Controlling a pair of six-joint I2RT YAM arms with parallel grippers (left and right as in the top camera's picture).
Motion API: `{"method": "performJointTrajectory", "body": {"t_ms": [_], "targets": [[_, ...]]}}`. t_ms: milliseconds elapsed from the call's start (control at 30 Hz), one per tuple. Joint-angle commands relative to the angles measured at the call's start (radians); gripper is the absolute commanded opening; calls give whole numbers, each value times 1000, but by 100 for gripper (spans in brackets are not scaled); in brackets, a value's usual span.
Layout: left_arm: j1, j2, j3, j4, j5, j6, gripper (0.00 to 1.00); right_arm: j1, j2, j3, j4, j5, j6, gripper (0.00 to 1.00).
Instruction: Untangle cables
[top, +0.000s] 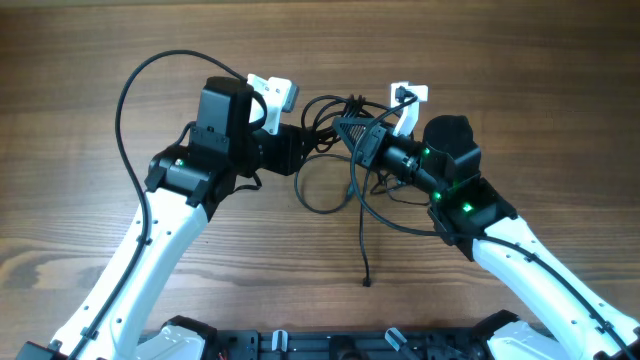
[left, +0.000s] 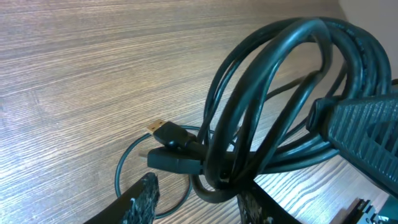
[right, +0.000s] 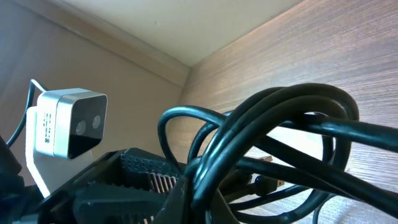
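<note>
The cables (top: 328, 108) are a knot of thin black cords between my two grippers at the table's far middle. Loops hang toward me, and one loose end has a plug tip (top: 366, 283). My right gripper (top: 352, 130) is shut on the bundle and holds it well above the wood; the cords (right: 280, 118) cross right in front of its jaws (right: 211, 199). My left gripper (top: 308, 142) is open. In the left wrist view the bundle (left: 249, 124) sits between its fingers (left: 196, 205), against the right finger. A plug with a gold-coloured tip (left: 163, 129) sticks out.
The wooden table (top: 100, 60) runs to a wall seen in the right wrist view. The left wrist camera (right: 68, 121) is close to the right gripper. A thick black arm cable (top: 125, 110) arcs over the left arm. A black rail (top: 320, 345) lies at the near edge.
</note>
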Motion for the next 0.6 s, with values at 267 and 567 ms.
{"method": "performJointTrajectory", "body": {"t_ms": [267,567], "targets": [[9,-9,4,8,-122,-18,43,0,-11,9,-3,-55,0,4],[9,-7,4,8,-129,-18,44,0,-11,9,-2,-78,0,4]]}}
